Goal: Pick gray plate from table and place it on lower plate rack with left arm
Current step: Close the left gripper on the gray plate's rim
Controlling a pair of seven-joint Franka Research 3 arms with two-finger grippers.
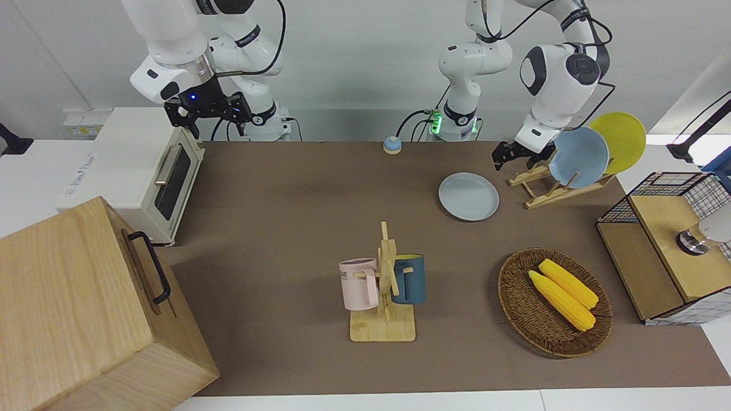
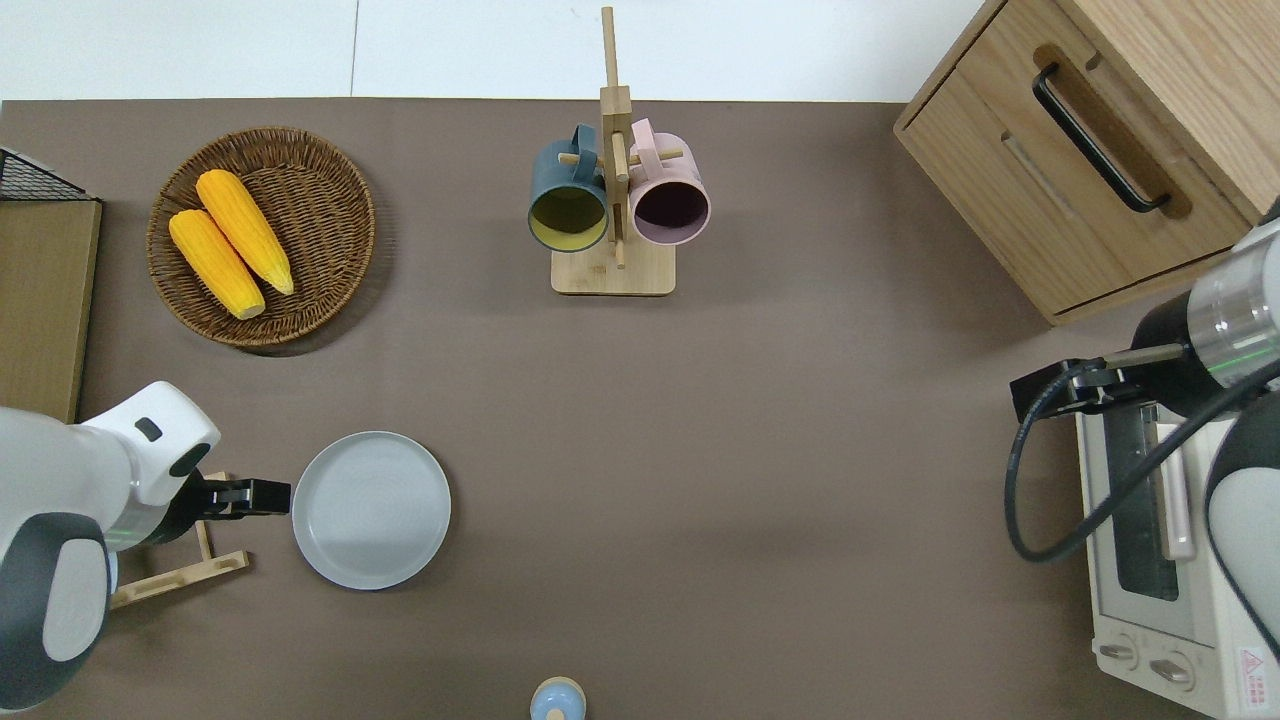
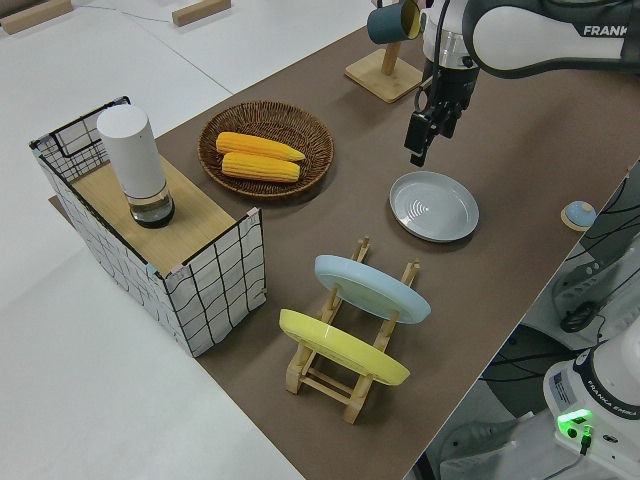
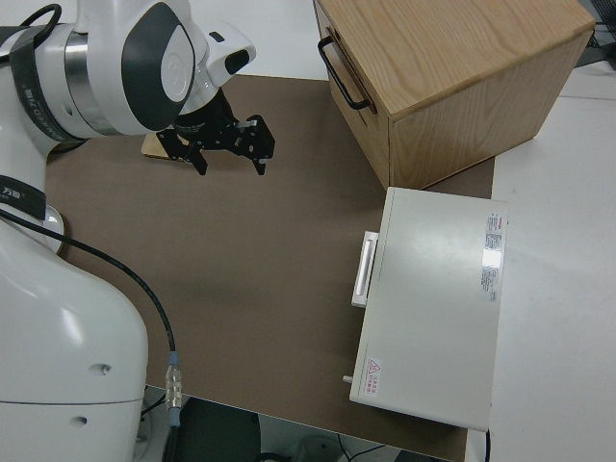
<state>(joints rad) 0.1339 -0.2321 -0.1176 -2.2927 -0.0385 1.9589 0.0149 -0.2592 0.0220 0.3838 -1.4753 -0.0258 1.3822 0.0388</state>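
The gray plate (image 1: 468, 196) lies flat on the table (image 1: 297, 194), beside the lower plate rack (image 1: 548, 191). It also shows in the overhead view (image 2: 371, 509) and the left side view (image 3: 434, 205). The rack (image 3: 340, 380) holds a sky-blue plate (image 1: 578, 157) and a yellow plate (image 1: 619, 140) standing on edge. My left gripper (image 2: 262, 495) is up in the air over the gap between the rack's end (image 2: 205, 530) and the gray plate's rim, holding nothing; it also shows in the front view (image 1: 502, 155) and the left side view (image 3: 417, 145). My right gripper (image 4: 233, 166) is parked and open.
A wicker basket (image 1: 514, 297) with two corn cobs, a mug tree (image 1: 384, 328) with a pink and a blue mug, a wire-and-wood crate (image 1: 657, 274), a white toaster oven (image 1: 143, 171), a wooden drawer box (image 1: 74, 308) and a small blue knob (image 1: 392, 145) stand around.
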